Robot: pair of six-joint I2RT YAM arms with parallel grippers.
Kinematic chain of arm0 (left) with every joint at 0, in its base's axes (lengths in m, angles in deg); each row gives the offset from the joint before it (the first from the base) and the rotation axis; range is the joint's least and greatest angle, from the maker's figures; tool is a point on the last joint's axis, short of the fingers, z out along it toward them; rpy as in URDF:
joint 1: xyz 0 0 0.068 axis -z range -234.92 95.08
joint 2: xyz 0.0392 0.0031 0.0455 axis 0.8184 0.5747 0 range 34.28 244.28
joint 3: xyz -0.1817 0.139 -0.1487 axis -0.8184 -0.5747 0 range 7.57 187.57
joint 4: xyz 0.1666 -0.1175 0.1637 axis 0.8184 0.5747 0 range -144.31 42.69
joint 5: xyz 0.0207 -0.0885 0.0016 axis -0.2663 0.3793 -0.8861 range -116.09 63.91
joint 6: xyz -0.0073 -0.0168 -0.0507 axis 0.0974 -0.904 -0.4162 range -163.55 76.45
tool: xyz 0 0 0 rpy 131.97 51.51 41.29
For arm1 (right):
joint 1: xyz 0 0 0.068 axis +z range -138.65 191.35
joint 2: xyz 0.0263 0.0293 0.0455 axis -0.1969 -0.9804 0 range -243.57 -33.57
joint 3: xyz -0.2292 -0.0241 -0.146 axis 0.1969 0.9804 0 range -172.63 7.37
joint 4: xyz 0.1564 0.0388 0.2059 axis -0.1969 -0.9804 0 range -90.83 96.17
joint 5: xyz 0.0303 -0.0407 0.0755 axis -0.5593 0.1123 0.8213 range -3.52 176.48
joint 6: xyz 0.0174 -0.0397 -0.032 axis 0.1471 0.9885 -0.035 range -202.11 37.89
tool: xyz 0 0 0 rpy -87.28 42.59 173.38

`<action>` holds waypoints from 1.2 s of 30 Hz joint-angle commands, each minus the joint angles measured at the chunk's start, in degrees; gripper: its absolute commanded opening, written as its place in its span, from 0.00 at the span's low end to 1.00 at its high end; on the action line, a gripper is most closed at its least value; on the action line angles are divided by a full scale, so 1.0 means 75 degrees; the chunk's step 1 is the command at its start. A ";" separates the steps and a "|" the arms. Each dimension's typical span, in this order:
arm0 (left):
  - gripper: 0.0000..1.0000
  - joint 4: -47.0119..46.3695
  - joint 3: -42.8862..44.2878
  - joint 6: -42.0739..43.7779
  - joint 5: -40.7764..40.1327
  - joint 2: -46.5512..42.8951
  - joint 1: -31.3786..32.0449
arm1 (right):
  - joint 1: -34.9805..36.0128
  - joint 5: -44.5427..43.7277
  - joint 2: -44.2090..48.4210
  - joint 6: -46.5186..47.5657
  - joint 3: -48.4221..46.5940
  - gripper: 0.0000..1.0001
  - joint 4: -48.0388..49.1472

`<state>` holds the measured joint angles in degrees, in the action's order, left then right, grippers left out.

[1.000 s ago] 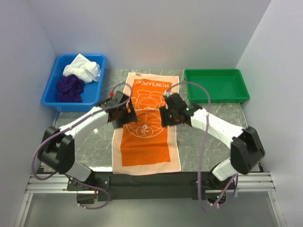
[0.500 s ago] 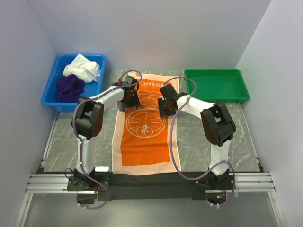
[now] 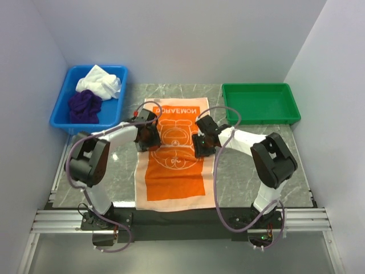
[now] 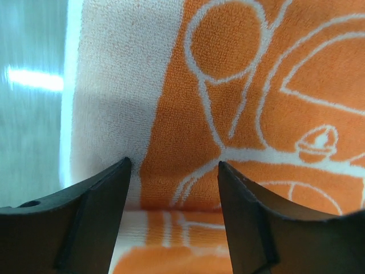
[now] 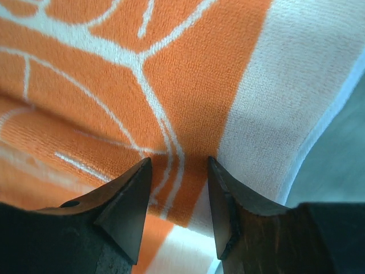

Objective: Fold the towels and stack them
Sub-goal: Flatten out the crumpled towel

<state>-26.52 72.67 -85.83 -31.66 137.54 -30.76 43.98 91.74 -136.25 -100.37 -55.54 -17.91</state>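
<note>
The orange towel (image 3: 174, 171) is matt cloth with a fine nap, the fingers (image 4: 91, 217) matt black plastic, the counter (image 3: 245, 165) smooth veined grey stone, the blue bin (image 3: 57, 120) and green bin (image 3: 259, 105) glossy plastic.

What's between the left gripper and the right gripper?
Only the printed middle of the orange towel lies between the left gripper and right gripper, as the top view shows.

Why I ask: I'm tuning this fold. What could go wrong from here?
The left gripper sits by the pale left border of the orange towel, so a pinch may catch little cloth and slip. In the top view the right gripper sits slightly nearer the towel's near end than the left; lifting unevenly could skew the fold.
</note>
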 commanded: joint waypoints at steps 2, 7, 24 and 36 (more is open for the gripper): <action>0.73 0.0875 -0.0958 -0.0164 0.0683 -0.0548 0.0165 | 0.0303 0.0529 0.0938 0.0289 0.0409 0.52 -0.1113; 0.75 0.1485 0.0294 0.0281 0.0216 -0.0878 0.0130 | 0.0105 -0.0219 0.0965 0.0794 -0.1206 0.53 -0.1466; 0.73 0.1721 0.4082 0.1009 -0.0711 0.2415 -0.0444 | -0.0541 -0.0865 -0.2681 0.0560 -0.4738 0.51 -0.0904; 0.73 0.1405 0.1846 0.0400 -0.0021 0.1726 -0.0351 | -0.0518 -0.0457 -0.2073 0.0243 -0.2186 0.52 -0.0622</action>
<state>-18.83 93.50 -80.65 -35.79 152.18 -33.93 40.17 86.47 -153.73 -97.27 -79.17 -19.37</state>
